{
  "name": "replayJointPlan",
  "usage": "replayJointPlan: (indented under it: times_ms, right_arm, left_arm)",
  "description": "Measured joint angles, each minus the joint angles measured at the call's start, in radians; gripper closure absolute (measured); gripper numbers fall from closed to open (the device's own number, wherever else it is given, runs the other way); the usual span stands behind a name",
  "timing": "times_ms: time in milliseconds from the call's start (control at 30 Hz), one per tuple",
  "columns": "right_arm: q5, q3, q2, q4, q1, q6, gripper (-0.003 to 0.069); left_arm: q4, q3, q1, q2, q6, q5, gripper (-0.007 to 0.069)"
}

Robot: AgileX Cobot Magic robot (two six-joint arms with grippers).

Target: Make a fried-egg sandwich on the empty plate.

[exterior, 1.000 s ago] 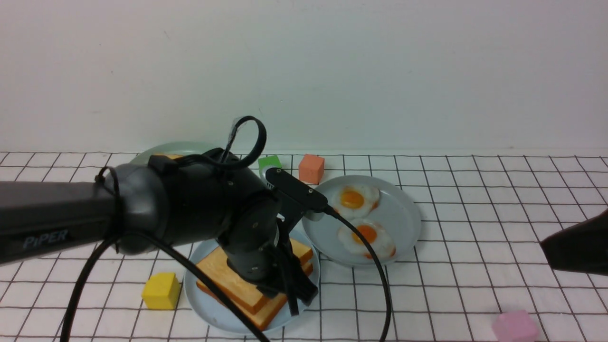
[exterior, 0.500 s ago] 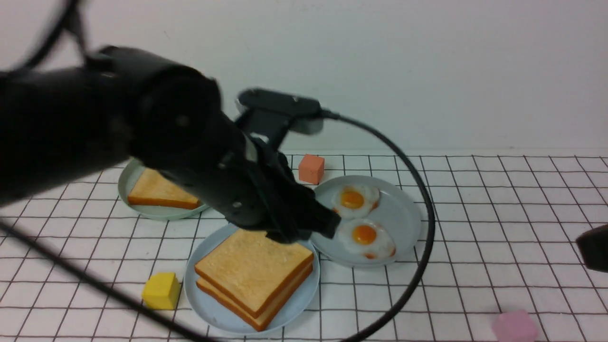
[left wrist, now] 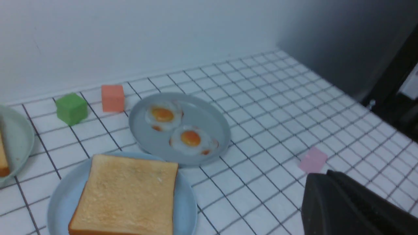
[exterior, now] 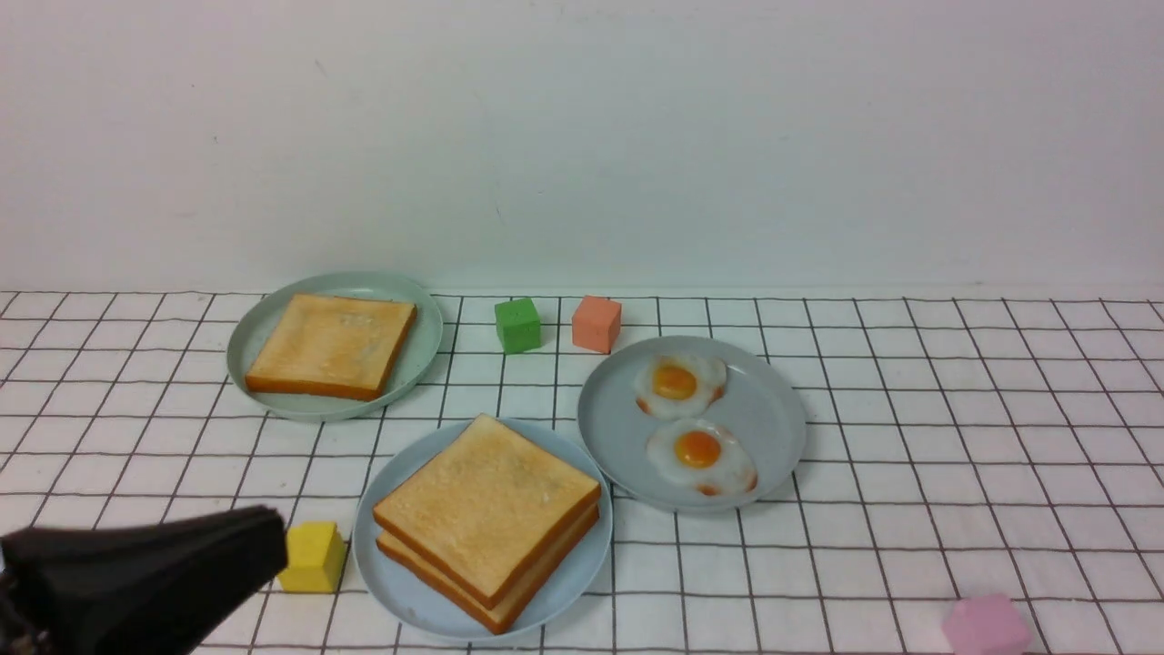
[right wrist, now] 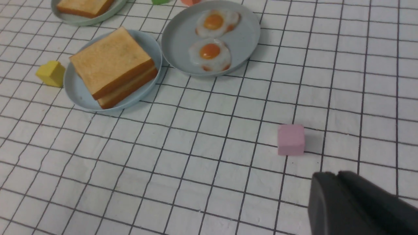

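1. The sandwich (exterior: 488, 518) lies on the blue plate (exterior: 400, 591), lower centre of the front frame.
2. The left gripper (exterior: 264, 546), lower left, has its jaws closed and holds nothing.
3. The right gripper (right wrist: 318, 195) looks closed and empty, near the pink cube (right wrist: 291, 139).

The sandwich (exterior: 488, 520) filling is hidden between the slices; the pink cube (exterior: 986, 626) is cut off

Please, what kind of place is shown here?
Probably a robot test bench, not a real kitchen: a white grid-lined tabletop before a bare wall, a toy-like sandwich and fried eggs on plates, coloured cubes scattered about.
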Motion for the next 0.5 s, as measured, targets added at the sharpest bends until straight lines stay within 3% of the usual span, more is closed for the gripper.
replayJointPlan:
  times_ms: [67,233,500]
  right_arm:
    - [-0.008,0.052,-0.069,-0.021,0.0,0.054,0.0604]
    - [-0.086,0.138,-0.153,-0.048,0.0,0.108,0.0604]
    - [-0.505,0.334,-0.181,-0.091,0.0,0.136,0.0613]
  left_arm:
    - [-0.004,0.106,0.0,-0.103,0.0,-0.095,0.0638]
    - [-0.007,0.219,0.0,-0.248,0.0,-0.164,0.0638]
    - [-0.008,0.309,0.0,-0.293,0.0,-0.148,0.0638]
